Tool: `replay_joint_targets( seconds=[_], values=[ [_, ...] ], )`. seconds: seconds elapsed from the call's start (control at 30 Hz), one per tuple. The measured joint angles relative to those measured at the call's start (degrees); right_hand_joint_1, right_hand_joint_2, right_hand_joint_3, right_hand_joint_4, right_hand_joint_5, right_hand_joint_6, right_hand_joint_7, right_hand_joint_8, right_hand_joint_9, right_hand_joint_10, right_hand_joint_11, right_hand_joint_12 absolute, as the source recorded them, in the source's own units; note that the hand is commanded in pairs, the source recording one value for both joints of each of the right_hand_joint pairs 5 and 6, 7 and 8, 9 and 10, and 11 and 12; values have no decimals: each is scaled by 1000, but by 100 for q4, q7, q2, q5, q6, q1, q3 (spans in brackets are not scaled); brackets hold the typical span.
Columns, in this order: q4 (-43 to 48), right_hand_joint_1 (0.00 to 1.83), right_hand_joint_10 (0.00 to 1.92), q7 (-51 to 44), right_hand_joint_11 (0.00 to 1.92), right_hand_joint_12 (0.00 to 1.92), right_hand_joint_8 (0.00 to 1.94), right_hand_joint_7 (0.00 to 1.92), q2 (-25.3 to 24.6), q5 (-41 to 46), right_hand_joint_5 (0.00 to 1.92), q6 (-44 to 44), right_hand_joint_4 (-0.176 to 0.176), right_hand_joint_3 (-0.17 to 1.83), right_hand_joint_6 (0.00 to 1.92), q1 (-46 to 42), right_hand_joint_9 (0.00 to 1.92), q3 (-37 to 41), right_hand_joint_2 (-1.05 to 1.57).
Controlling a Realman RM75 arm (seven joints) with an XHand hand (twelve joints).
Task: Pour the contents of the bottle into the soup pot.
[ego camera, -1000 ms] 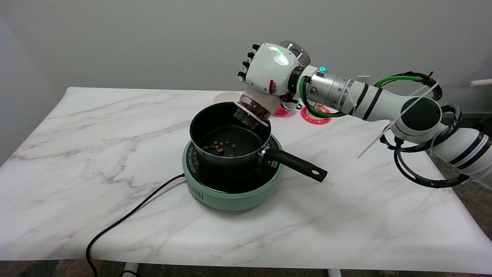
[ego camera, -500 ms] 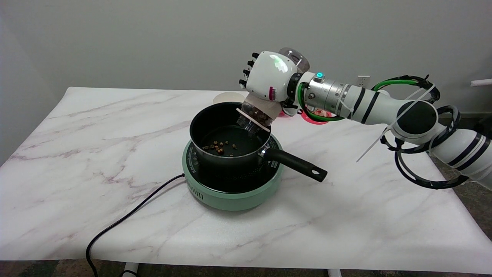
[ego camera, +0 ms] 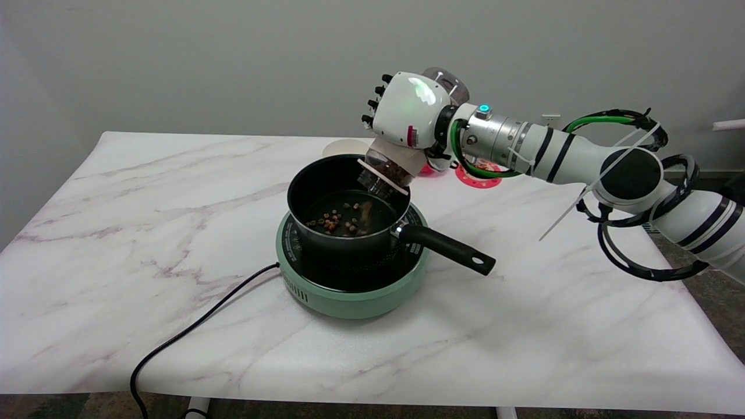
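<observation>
My right hand (ego camera: 405, 110) grips a clear bottle (ego camera: 389, 167) and holds it tilted steeply, mouth down and to the left, over the far right rim of the black soup pot (ego camera: 314, 233). Brown pieces fill the bottle's neck, and a few are falling from its mouth. More brown bits (ego camera: 340, 219) lie scattered on the pot's floor. The bottle's base (ego camera: 449, 81) sticks out above the hand. The pot sits on a round mint-green hotplate (ego camera: 349, 297), its black handle (ego camera: 448, 249) pointing right and toward me.
A black power cord (ego camera: 192, 331) runs from the hotplate to the table's front left edge. Behind the hand lie a red-and-white round coaster (ego camera: 480, 176) and a pale disc (ego camera: 343, 148). The marble table (ego camera: 145, 203) spreads wide on the left.
The hand dipped with the bottle, then rose a little. More brown pieces have dropped into the pot, and some are falling now.
</observation>
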Motion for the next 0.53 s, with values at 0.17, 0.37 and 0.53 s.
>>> replay_joint_targets(
  seconds=[0.17,0.37,0.53],
  values=[
    [0,1477,1391,23,1263,1263,1920,1920,0,147,1920,-24,0,733,1920,56,1391,2,1227],
    [-5,1487,1392,-180,1267,1267,1920,1920,17,821,1920,-129,0,722,1920,120,1392,50,1225],
    [-34,1497,1393,-445,1268,1268,1920,1920,44,1618,1920,-201,0,726,1920,173,1393,139,1215]
  ],
)
